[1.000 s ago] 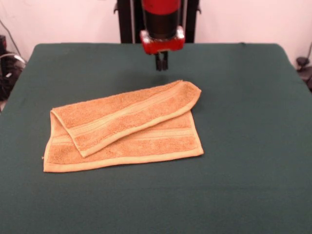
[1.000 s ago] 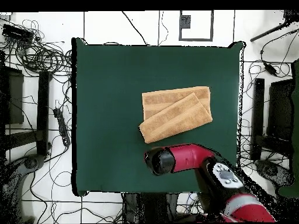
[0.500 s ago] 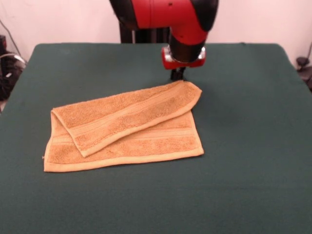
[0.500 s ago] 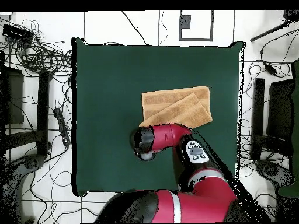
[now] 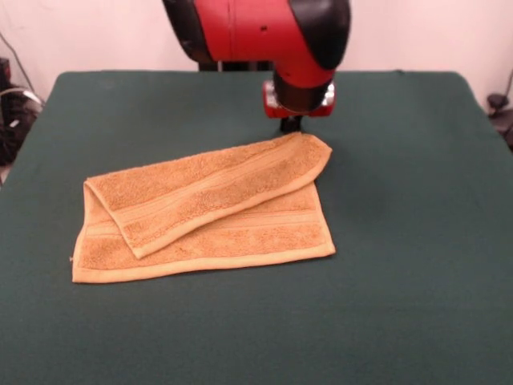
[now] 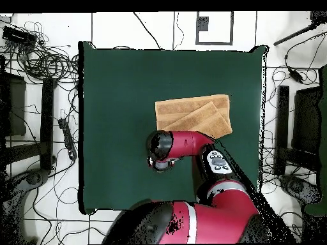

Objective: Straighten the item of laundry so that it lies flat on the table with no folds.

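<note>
no readable text, labels or signs visible

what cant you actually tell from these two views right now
- Gripper state: front view shows only dark tips under the red wrist at the towel's far corner; open, shut or touching cannot be told.
- Same gripper, overhead view: the arm covers it and part of the towel.
- Towel's lower layer: front view, the folded-over flap hides part of it.
- White tag: too small to confirm in either view.
</note>
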Robot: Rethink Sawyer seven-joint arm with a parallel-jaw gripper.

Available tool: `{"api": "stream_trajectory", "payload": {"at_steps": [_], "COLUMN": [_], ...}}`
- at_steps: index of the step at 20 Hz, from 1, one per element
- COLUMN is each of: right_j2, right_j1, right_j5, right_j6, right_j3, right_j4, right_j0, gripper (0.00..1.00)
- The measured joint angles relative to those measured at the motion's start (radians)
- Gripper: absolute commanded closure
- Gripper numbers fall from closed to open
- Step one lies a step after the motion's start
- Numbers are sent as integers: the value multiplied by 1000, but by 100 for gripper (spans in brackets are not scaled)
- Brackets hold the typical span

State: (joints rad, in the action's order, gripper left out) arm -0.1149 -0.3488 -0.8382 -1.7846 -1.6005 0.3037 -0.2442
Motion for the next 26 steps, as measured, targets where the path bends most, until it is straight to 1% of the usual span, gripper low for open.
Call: {"api": "stream_trajectory", "payload": {"at_steps": [6,10,20,26], "right_j2": [36,46,46,46], "right_j1": [-3,-9,-97,-120], "right_j5": [10,13,0,-26], "right_j6": [0,0,0,0], "right_j3": [4,4,6,17], "right_j4": [1,-1,-55,-77], "right_j0": [47,63,125,145], "gripper": [100,100,100,100]}}
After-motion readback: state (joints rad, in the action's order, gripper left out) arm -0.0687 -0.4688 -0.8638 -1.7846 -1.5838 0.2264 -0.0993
